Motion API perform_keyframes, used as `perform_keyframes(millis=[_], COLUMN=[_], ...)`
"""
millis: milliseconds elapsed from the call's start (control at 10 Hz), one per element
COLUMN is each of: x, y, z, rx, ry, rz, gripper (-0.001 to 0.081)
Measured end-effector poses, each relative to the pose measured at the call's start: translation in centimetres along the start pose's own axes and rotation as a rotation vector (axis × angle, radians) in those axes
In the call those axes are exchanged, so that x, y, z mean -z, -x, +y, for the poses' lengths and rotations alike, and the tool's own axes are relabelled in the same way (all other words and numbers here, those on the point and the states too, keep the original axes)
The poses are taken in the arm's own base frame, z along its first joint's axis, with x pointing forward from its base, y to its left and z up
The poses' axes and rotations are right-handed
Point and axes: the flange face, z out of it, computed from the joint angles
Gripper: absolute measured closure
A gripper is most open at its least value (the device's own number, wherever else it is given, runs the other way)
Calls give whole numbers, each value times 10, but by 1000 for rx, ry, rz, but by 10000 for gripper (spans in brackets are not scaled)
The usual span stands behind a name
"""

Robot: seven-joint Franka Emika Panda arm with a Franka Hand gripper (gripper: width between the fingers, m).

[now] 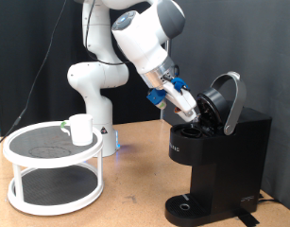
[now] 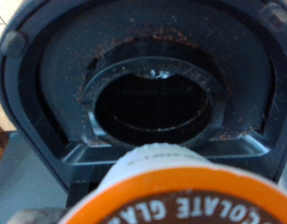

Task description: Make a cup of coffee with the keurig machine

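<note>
- Wooden table [image 1: 135, 194] in the exterior view, with a white arm [image 1: 135, 43] reaching down toward that view's right.
- Black keurig [image 1: 215, 165] standing on the table at the exterior view's right, domed lid [image 1: 228, 99] hinged up and open.
- Gripper [image 1: 189, 110] tilted down just above the open top of the keurig, just under the raised lid; blue parts behind the fingers.
- Small pale object at the fingertips in the exterior view, too small there to identify.
- In the wrist view, a pod [image 2: 176, 191] close to the camera, white body with an orange rim and partial lettering, apparently held at the fingertips; fingers themselves not visible there, so how far open cannot be told.
- Beyond the pod, the keurig's round dark chamber [image 2: 152, 103], ringed in black and flecked with brown grounds.
- White cup [image 1: 80, 130] standing upright on the upper tier of a white two-tier stand [image 1: 52, 170] at the exterior view's left, well apart from the keurig.
</note>
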Motion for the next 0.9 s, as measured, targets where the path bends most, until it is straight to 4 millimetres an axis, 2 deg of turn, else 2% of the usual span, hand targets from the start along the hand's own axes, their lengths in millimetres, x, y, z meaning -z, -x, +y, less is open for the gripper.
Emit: perform_keyframes(millis=[500, 900], x=[-17, -30], y=[-10, -10], z=[-5, -9], rx=[-8, -13], ry=[-33, -42], rz=[19, 31], gripper=[473, 473])
